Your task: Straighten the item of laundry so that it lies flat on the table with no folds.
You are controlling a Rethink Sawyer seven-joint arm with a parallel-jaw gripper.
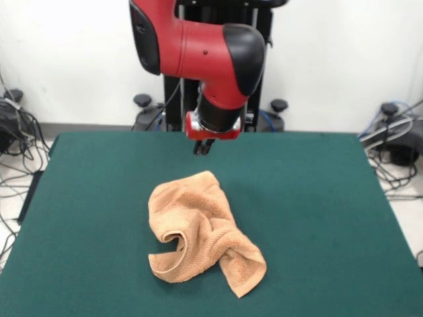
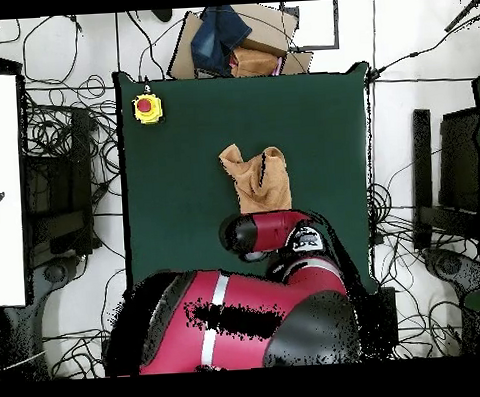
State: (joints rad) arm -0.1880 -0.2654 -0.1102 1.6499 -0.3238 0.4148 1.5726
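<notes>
You see the peach towel lying crumpled with folds near the middle of the green table. The gripper hangs above its far edge, fingers together, holding nothing.

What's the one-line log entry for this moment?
towel: crumpled, folded over itself, mid-table | gripper: above table behind towel, not touching it, holding nothing | task: not flattened yet
</notes>
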